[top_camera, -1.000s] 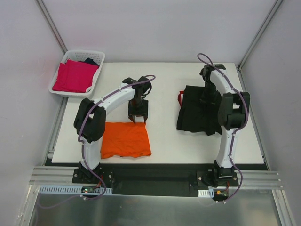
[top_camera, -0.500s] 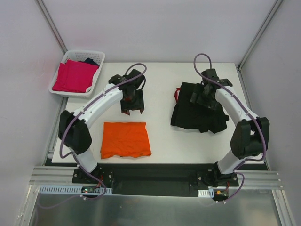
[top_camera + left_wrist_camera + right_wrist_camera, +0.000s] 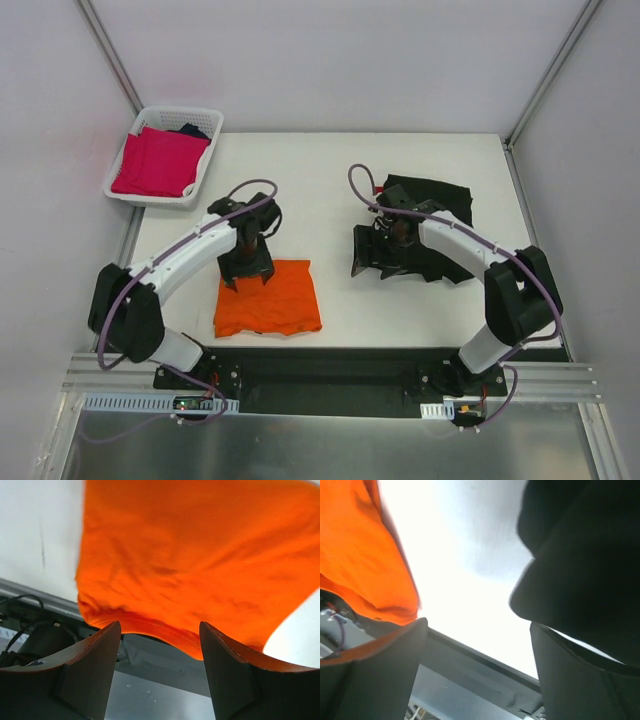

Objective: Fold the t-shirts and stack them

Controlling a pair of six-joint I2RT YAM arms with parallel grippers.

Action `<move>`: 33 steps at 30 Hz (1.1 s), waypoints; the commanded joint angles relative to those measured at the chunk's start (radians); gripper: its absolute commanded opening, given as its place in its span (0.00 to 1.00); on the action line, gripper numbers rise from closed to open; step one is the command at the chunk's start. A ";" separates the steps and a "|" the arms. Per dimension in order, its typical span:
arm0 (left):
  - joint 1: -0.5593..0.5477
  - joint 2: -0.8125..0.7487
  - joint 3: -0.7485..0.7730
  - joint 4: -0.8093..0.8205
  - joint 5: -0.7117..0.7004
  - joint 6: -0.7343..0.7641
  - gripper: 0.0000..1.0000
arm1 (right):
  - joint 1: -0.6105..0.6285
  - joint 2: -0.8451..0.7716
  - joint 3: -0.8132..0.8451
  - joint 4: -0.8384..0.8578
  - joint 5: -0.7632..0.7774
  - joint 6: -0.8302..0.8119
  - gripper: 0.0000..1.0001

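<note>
Table (image 3: pixel 330 180): two shirts lie on it, well apart.

Orange t-shirt (image 3: pixel 268 298): it lies flat at the near left of the table, folded into a rough rectangle, with light creasing on top. The left wrist view shows the same shirt (image 3: pixel 200 565) filling most of the frame, its near edge reaching the front edge of the table.

Left gripper (image 3: pixel 246 275): it hangs over the far left corner of the orange t-shirt. In its wrist view the gripper (image 3: pixel 160 627) has its fingers (image 3: pixel 95 665) spread apart, with no cloth between them. Whether the tips touch the shirt cannot be told.

Black t-shirt (image 3: pixel 440 195): it lies roughly folded at the right centre of the table. Whether this is one garment or several cannot be told.

Right gripper (image 3: pixel 375 252): it sits at the left edge of the black t-shirt, with the arm reaching across the cloth. In the right wrist view the gripper (image 3: pixel 477 622) stands wide apart, with bare table between the fingers (image 3: pixel 385 675). The black t-shirt (image 3: pixel 585 545) lies just beyond the right-hand finger, and nothing is clamped. The orange t-shirt (image 3: pixel 360 555) shows at the left of that view.

Basket (image 3: pixel 185 110): white, it stands off the far left corner of the table. It holds a folded magenta t-shirt (image 3: pixel 158 162) with a dark piece of cloth behind it, too little of which is visible to identify.
</note>
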 commanded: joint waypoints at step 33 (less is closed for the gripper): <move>0.149 -0.404 -0.384 0.128 0.092 -0.053 0.68 | 0.141 0.266 -0.144 0.558 -0.477 0.175 0.89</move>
